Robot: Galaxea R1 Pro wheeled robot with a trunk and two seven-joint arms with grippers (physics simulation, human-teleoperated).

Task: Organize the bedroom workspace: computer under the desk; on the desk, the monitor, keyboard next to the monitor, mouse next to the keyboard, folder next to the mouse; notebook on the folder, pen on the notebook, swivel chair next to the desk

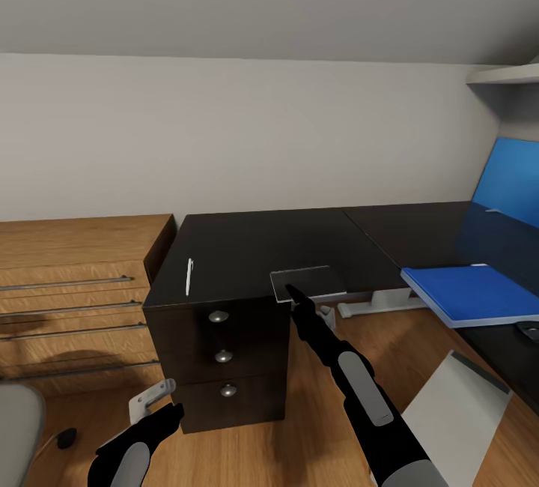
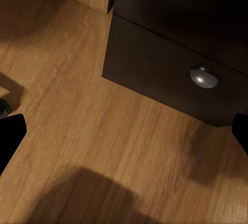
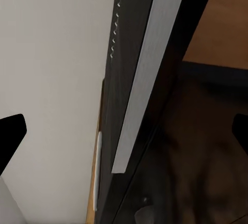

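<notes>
Head view: right gripper (image 1: 289, 294) reaching for notebook (image 1: 307, 282) overhanging desk (image 1: 299, 236) front edge, fingers spread, holding nothing. Pen (image 1: 189, 276) left of it; folder (image 1: 471, 292) farther right. Left gripper (image 1: 161, 404) low beside drawers, open, empty, parked clear.

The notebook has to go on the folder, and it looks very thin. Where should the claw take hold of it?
Grip the notebook by its near edge, coming in from the front. It lies flat at the desk front edge and looks to overhang slightly, so one finger could probably slip underneath there.
</notes>
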